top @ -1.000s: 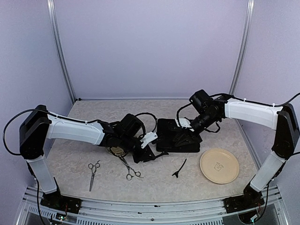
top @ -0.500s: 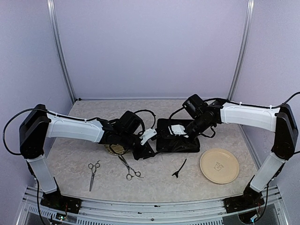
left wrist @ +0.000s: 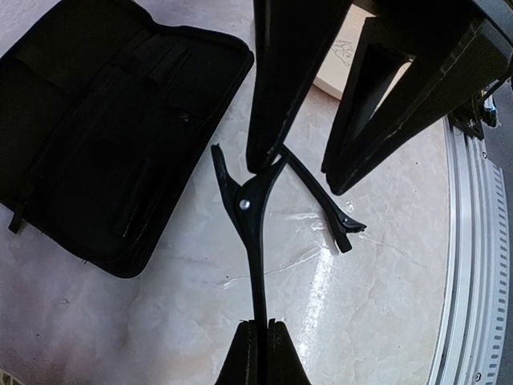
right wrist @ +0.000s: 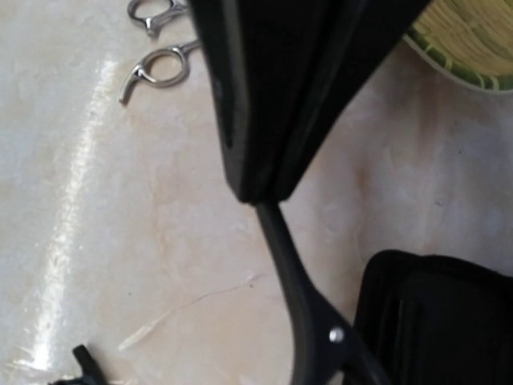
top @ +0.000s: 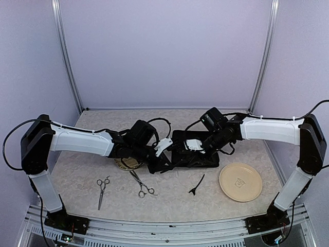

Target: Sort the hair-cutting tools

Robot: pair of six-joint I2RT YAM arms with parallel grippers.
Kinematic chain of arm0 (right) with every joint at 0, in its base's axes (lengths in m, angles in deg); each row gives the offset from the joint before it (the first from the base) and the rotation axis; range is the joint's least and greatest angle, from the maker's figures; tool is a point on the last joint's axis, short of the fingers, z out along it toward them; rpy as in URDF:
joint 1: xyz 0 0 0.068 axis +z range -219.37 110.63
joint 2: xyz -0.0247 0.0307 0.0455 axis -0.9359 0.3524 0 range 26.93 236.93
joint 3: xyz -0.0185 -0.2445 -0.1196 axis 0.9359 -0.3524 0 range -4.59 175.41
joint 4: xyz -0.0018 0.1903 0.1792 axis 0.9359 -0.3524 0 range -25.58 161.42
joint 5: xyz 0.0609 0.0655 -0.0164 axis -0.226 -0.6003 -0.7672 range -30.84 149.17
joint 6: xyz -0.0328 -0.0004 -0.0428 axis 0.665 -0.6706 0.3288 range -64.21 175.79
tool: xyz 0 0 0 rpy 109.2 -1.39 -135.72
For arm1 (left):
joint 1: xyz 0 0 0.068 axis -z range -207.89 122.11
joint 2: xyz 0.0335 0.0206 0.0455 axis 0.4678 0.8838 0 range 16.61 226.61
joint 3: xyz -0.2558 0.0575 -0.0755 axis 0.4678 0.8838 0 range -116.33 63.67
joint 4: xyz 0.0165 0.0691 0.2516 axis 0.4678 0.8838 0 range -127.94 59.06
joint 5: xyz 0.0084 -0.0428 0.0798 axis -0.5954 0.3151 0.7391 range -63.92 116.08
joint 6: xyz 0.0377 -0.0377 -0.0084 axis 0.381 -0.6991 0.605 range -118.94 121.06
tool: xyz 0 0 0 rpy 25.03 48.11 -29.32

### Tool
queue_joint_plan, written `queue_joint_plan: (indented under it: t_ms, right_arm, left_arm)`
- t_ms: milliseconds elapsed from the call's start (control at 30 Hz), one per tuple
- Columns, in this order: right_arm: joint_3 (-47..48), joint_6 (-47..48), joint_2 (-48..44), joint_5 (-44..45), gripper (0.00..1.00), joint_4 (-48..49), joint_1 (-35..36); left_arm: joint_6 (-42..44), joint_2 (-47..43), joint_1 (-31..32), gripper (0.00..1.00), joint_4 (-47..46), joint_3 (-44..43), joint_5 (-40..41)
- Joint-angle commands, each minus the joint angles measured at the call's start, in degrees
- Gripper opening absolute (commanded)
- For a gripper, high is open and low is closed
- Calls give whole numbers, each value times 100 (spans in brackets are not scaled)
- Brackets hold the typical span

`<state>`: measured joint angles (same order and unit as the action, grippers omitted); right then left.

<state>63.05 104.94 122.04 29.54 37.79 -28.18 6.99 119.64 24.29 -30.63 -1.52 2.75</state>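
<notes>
Clenching the thin end of a black hair clip [left wrist: 254,265], the left tool [left wrist: 256,345] holds it over the counter [left wrist: 144,337] at 8 o'clock from the case [top: 200,160]; the right tool [left wrist: 298,176] stands released, fingers apart, beside its forked end.

The left tool [left wrist: 256,329] is rising slightly over the counter [top: 169,206], keeping its pinched hair clip [left wrist: 255,241] by the near left corner of the black case [top: 203,158]. As it goes, it is uncovering more of the woven tray [top: 125,164] behind it. The right tool [left wrist: 296,175] is swinging leftward over the case and dropping lower, closing the gap until its spread fingers [left wrist: 272,80] are meeting the free end of that clip.
</notes>
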Motion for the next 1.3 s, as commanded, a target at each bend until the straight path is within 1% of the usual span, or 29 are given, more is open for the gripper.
queue_joint_plan:
  t_ms: [0, 200, 367, 433, 533, 567, 667, 700, 767, 800, 900, 1100, 1267]
  right_arm:
    - [-95, -145, -49, -100, 30, 219, 73]
    - [-110, -160, -36, -54, 22, 252, 72]
    - [-97, -246, 19, -139, 9, 305, 73]
    - [-88, -327, 70, -87, 1, 390, 73]
    - [-101, -572, 129, 186, 0, 582, 46]
    - [-116, -606, 138, 244, 0, 613, 16]
    - [-216, -793, 98, 334, 0, 691, -195]
    - [-265, -867, 51, 296, 0, 722, -326]
    - [-321, -1075, -35, 169, 0, 739, -628]
    - [-359, -1145, -115, 113, 0, 735, -800]
    - [-571, -1227, -332, 140, 0, 828, -1231]
    - [-1059, -1565, -700, 273, 0, 1162, -1828]
    - [-1398, -1859, -1088, 356, 0, 1267, -2226]
  left_arm:
    - [-176, -165, -6, 2, -351, -48, -166]
    - [-215, -126, -6, 3, -369, -112, -149]
    - [-273, -79, -2, 3, -390, -196, -81]
    - [-297, -59, 2, 3, -409, -259, -28]
    - [-336, 17, -6, 4, -407, -350, 114]
    - [-351, 56, -6, 10, -384, -392, 217]
    - [-578, 29, -43, 35, -475, -397, 642]
    - [-675, -12, -80, 42, -578, -374, 756]
    - [-891, -118, -203, 51, -837, -324, 866]
    - [-998, -136, -281, 54, -1006, -331, 877]
    - [-1342, 43, -565, 55, -1137, -616, 1002]
    - [-1924, 1215, -1041, 55, -707, -2003, 1310]
    - [-2122, 2060, -1277, 57, -525, -2838, 1137]
